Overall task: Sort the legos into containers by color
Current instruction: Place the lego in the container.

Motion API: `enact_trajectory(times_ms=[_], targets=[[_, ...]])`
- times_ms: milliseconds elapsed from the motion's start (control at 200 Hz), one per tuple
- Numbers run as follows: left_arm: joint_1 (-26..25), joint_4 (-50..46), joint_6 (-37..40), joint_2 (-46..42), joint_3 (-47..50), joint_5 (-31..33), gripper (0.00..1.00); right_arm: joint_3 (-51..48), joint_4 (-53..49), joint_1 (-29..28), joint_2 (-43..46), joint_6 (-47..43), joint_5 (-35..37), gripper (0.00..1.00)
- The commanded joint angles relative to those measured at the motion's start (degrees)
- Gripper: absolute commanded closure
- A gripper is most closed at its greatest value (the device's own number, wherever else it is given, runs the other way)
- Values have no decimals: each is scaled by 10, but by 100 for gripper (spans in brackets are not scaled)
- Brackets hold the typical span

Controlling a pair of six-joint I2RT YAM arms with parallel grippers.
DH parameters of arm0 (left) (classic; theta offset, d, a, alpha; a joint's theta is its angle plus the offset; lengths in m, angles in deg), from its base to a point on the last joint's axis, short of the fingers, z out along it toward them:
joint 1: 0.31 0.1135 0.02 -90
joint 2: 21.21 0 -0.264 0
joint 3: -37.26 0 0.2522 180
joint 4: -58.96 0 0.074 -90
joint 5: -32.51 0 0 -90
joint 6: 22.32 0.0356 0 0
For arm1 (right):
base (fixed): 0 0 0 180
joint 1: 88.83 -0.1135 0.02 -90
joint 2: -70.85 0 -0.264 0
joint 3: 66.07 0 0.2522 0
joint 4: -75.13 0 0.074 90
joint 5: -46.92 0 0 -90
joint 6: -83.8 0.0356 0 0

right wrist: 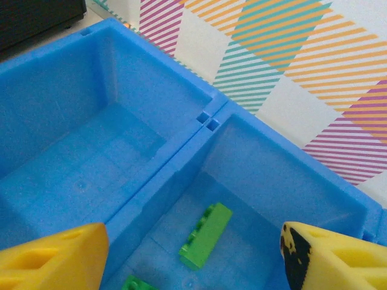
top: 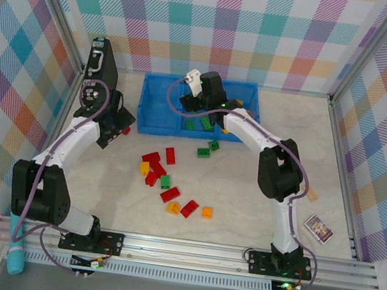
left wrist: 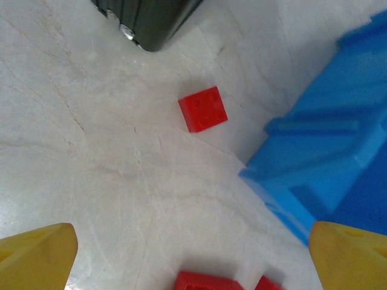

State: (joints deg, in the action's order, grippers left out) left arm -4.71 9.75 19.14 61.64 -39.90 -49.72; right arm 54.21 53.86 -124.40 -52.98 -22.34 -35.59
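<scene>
Legos, small studded plastic bricks in red, green and yellow-orange (top: 167, 177), lie mostly loose on the pale counter (top: 237, 194) beside the blue plastic three-bin containers (top: 156, 125); some green ones (right wrist: 205, 235) sit in one bin. Left fingers (left wrist: 36, 260), spread and empty, hover above a red square brick (left wrist: 204, 109) near the bin wall (left wrist: 290, 199): a grasp may strike that wall. Right fingers (right wrist: 54, 257), spread and empty, hang over a divider (right wrist: 181, 151): descent risks collision

Glossy plastic legos (top: 170, 194) — grainy blue containers (right wrist: 175, 160)
</scene>
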Motion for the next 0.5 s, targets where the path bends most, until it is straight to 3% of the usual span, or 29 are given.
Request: enact_trajectory(times_ms=[0,495], targets=[[9,24,-72,18,15,43,4,14,2,6,24,-1,-18,23],[21,91,-154,152,-16,47,10,-18,-56,45,115,5,24,22]])
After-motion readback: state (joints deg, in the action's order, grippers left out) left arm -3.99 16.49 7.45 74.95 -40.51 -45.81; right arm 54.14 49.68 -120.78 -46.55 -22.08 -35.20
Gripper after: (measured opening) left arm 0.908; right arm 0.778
